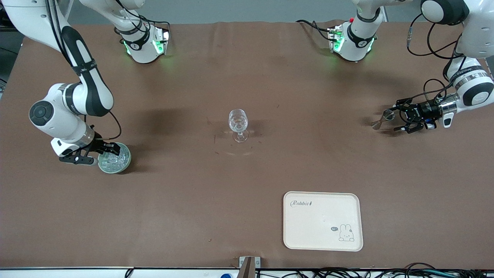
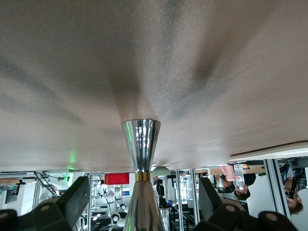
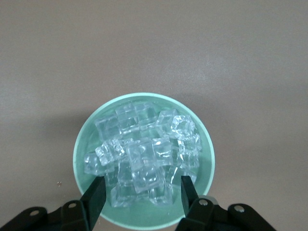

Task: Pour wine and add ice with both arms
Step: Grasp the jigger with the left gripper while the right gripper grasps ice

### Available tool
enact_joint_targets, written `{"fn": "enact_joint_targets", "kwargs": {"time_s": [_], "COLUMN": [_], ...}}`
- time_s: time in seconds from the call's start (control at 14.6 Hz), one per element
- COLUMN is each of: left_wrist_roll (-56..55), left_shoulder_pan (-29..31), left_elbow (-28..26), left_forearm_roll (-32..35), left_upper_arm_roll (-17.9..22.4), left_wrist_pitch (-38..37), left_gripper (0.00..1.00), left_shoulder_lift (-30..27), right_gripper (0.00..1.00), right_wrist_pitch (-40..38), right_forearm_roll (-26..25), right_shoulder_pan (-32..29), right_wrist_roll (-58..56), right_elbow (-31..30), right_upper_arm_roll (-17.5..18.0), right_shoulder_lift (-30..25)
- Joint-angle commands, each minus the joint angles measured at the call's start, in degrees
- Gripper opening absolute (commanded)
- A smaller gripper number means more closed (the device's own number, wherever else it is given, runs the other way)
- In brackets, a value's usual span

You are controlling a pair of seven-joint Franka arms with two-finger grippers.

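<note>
Cream plastic tray (image 1: 322, 221) lies nearest the front camera, nearer than the wine glass (image 1: 238, 124), which stands upright mid-table and serves as the landmark. Toward the right arm's end from the glass, and slightly nearer the camera, the right arm bends down so that the right gripper (image 1: 101, 153) sits at the pale green bowl (image 1: 114, 158) of ice (image 3: 142, 159), fingers (image 3: 96, 199) wide, straddling the rim. Toward the left arm's end from the glass, the left arm reaches low and level; the left gripper (image 1: 399, 116) has its fingers spread either side of the steel jigger (image 1: 382, 119), not touching it.
</note>
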Motion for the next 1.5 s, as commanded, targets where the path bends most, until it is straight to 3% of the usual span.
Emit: {"fn": "enact_joint_targets", "kwargs": {"time_s": [0.0,0.21,0.34,0.62,0.89,1.09,1.3,1.44], "left_wrist_roll": [0.87,1.13,1.13,1.3,2.45,2.36,1.75,1.66], "left_shoulder_pan": [-0.63,-0.98,-0.98,-1.69,-1.51,-1.25,-0.9,-0.72], "left_elbow": [-1.2,-1.2,-1.2,-2.16,-2.43,-2.35,-2.17,-2.17], "left_forearm_roll": [-2.09,-2.45,-2.54,-6.58,-7.11,-7.02,-6.93,-6.93], "left_upper_arm_roll": [0.37,0.28,0.1,-1.57,-1.57,-1.57,-1.39,-1.39], "left_wrist_pitch": [-0.8,-1.59,-1.59,-1.59,-1.5,-1.59,-2.38,-3.26], "left_gripper": [0.96,0.95,0.95,0.95,0.93,0.91,0.84,0.66], "left_shoulder_lift": [-0.22,0.05,0.22,0.66,1.98,1.98,2.07,2.07], "right_gripper": [0.58,0.54,0.46,0.44,0.15,0.09,0.05,0.04], "right_wrist_pitch": [1.63,1.72,1.8,2.16,1.81,1.28,-2.13,-9.76], "right_forearm_roll": [-0.25,-0.34,-0.34,-0.34,-0.34,-0.34,-0.34,-0.34], "right_shoulder_pan": [-0.12,-0.12,-0.12,-0.03,-0.12,-0.12,-0.21,-0.21], "right_wrist_roll": [-0.47,-0.47,-0.47,-0.39,-0.3,-0.21,-0.12,-0.12], "right_elbow": [-0.38,-0.38,-0.38,-0.29,0.15,0.85,2.95,7.07], "right_upper_arm_roll": [0.12,0.12,0.12,0.12,0.12,0.12,0.12,0.12], "right_shoulder_lift": [0.93,1.54,1.89,2.51,2.51,2.42,2.34,1.64]}}
